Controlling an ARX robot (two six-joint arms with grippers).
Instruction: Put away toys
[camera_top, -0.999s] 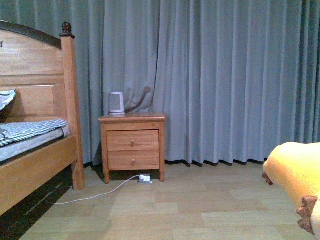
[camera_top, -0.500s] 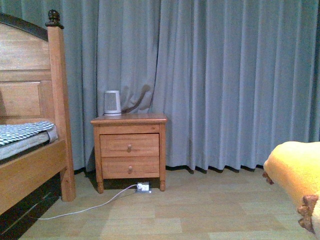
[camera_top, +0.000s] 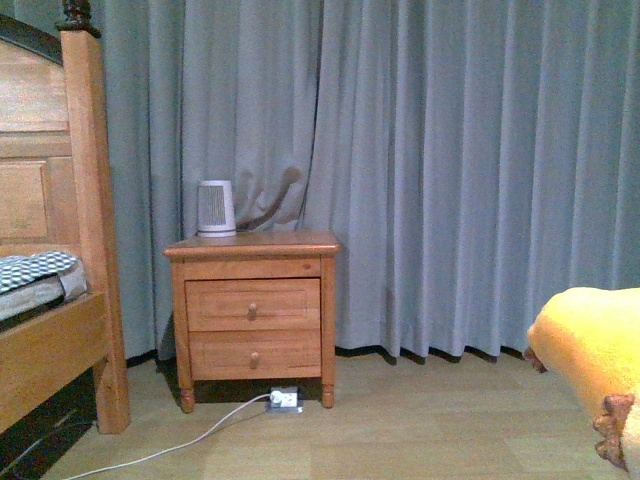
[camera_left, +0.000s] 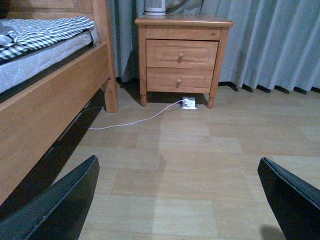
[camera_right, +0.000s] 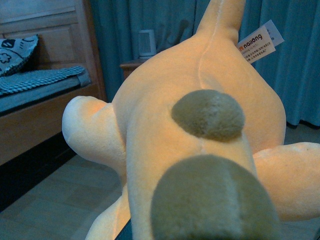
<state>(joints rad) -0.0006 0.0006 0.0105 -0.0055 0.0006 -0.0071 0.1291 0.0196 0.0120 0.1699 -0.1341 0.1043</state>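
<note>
Since a second ago the nightstand and bedpost have slid toward 9 o'clock in the front view. The plush animal stays at 4 o'clock; its tag seems to read "naiiang". It hides the right gripper, whose grip I cannot tell; the left gripper gapes wide, empty

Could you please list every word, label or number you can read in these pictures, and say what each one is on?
"naiiang" (orange print, letters not certain): on the white tag sewn to the plush toy.
Smaller lines under it on the same tag: too blurred to read.
No other text can be read in any view.
</note>
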